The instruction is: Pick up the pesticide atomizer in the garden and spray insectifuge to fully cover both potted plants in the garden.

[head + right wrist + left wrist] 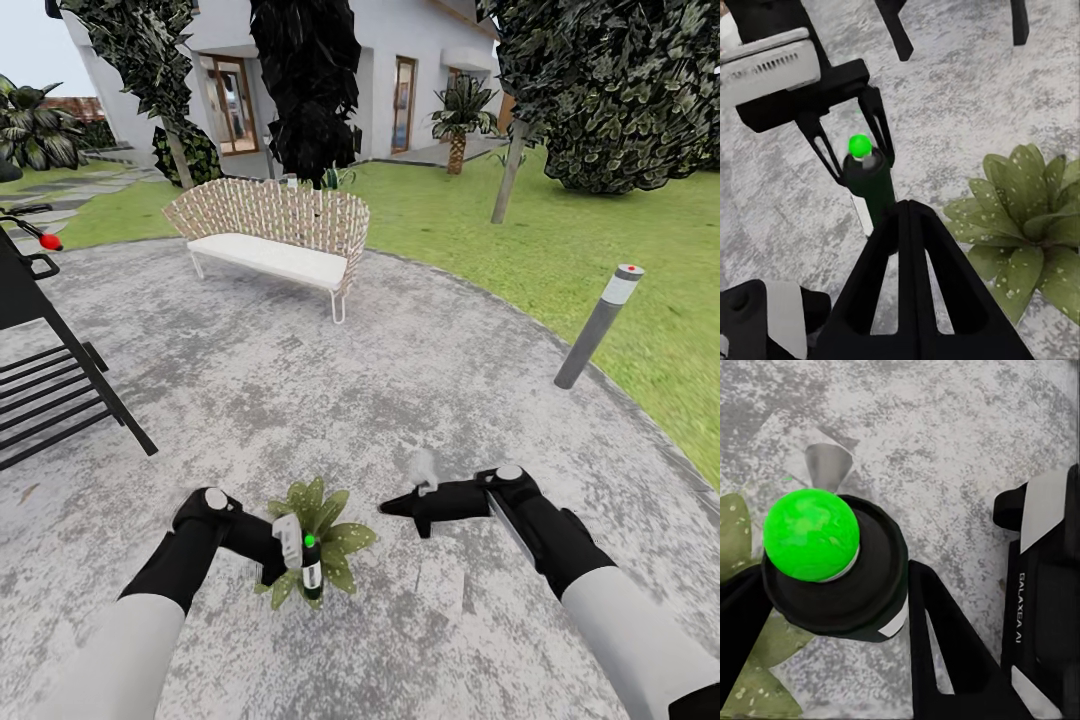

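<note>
The round mottled-grey patio (300,390) is carrying 1 potted plant (325,535) near its front, a white-cushioned wicker bench (275,235) at its far side and a black slatted frame (45,380) at its left edge.

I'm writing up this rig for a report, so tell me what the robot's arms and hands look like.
Both arms have pale grey forearm shells that give way to black wrist sections, each with a round grey cap on the joint. The left hand and the right hand are matte black with slim, tapering fingers. One black housing bears a white panel and white "GALAXEA AI" lettering.
</note>
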